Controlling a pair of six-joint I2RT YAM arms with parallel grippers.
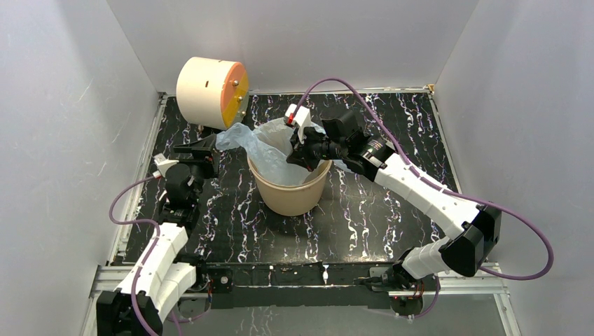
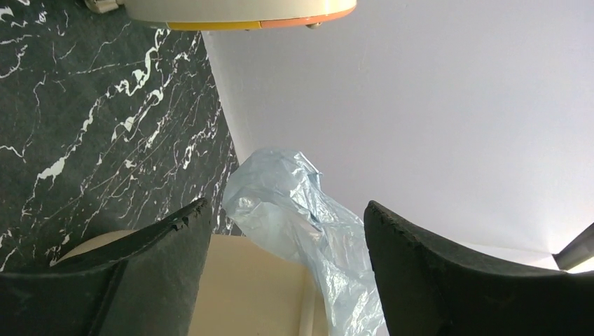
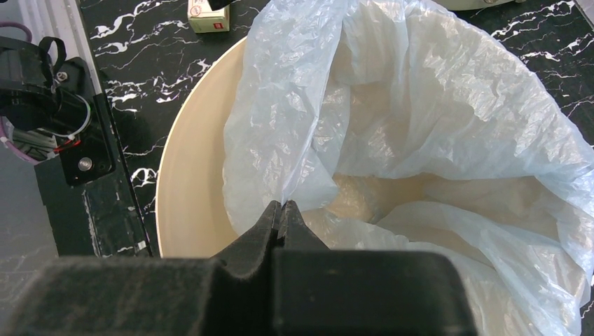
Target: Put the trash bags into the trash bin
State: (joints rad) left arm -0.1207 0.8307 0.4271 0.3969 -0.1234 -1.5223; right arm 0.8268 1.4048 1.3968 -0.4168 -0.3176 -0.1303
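At nine o'clock from the bin (image 1: 287,199), the left fingers (image 2: 154,259) stand wide apart, holding nothing. The pale blue bag (image 1: 242,138) sits mostly inside the bin, in the middle of the desk (image 1: 364,217), with one flap spilling over the rim at ten o'clock. Over the bin's opening, the right fingers (image 3: 270,227) are pinched tight on a fold of the bag.
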